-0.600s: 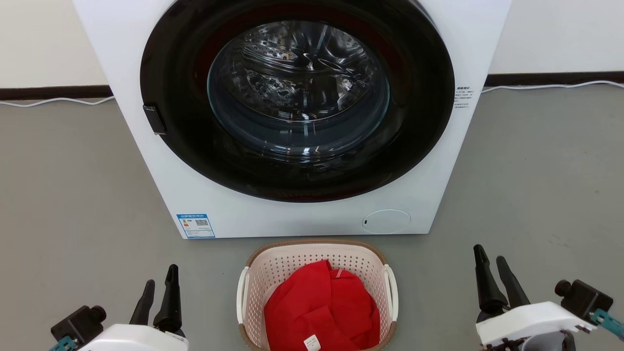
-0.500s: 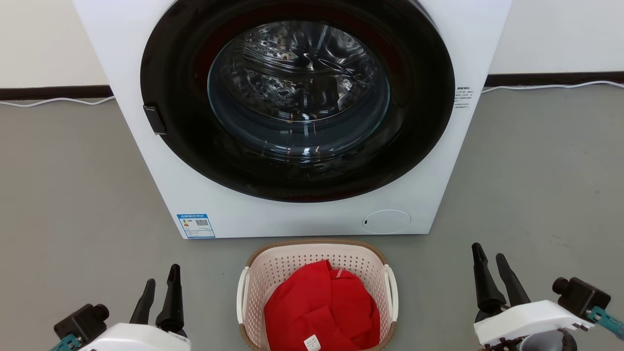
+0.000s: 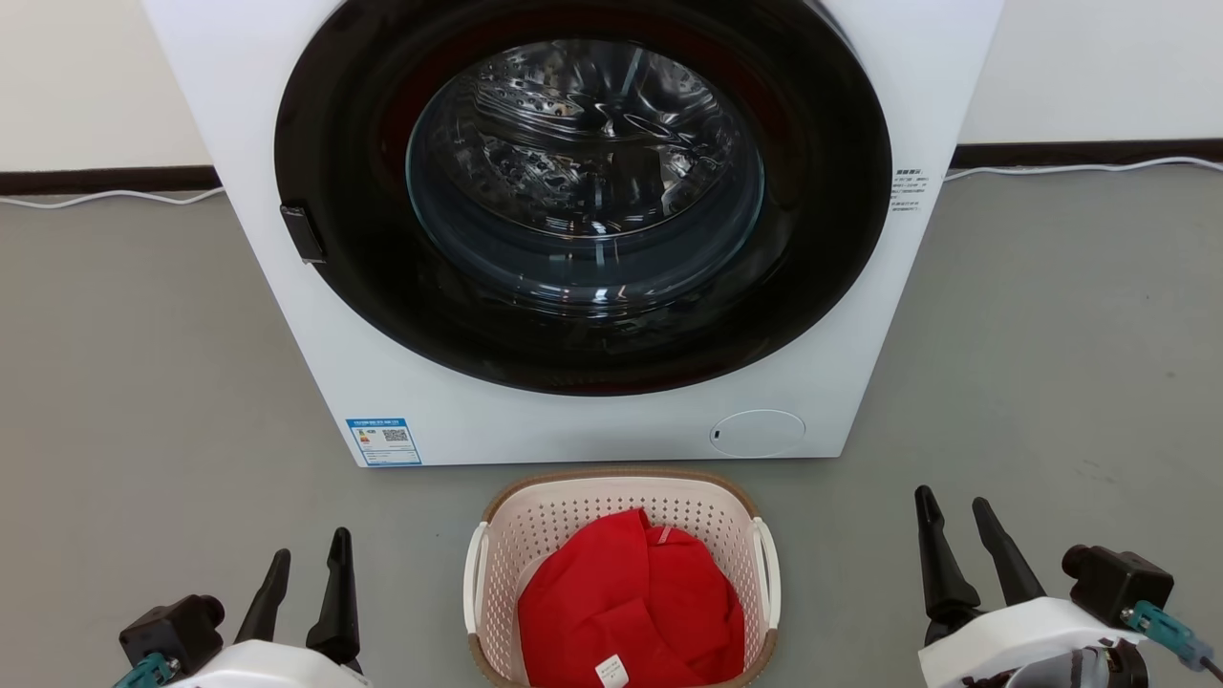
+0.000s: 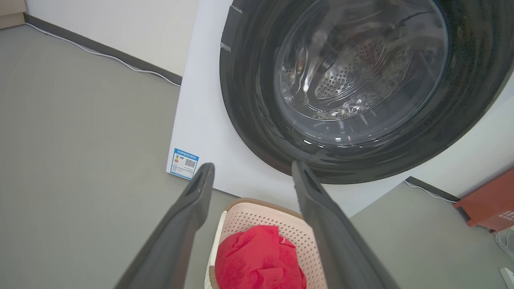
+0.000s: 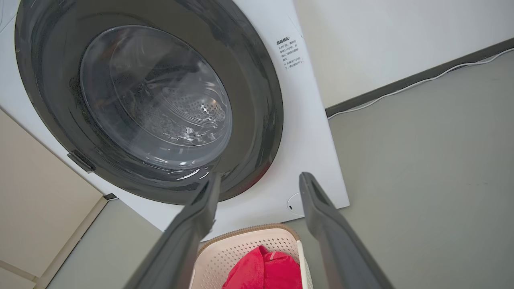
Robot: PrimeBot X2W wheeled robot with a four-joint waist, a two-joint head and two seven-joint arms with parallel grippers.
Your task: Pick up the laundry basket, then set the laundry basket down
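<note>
White wrist shells [image 3: 1003, 633], long tapered black fingers [image 3: 934, 554], black camera blocks [image 3: 1113, 578], teal plugs [image 3: 1158, 626]

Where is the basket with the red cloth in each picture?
Head view: laundry basket at bottom centre.
Left wrist view: bottom centre, cut off by the edge.
Right wrist view: bottom centre, also cut off.
Shared landmark: the washer door, round and dark, right above it.

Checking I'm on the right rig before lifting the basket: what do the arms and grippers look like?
They match. The left gripper and right gripper each have two long dark tapering fingers on a white wrist shell. Beside each shell sits a black camera block with a teal plug; the right plug trails a thin cable.
</note>
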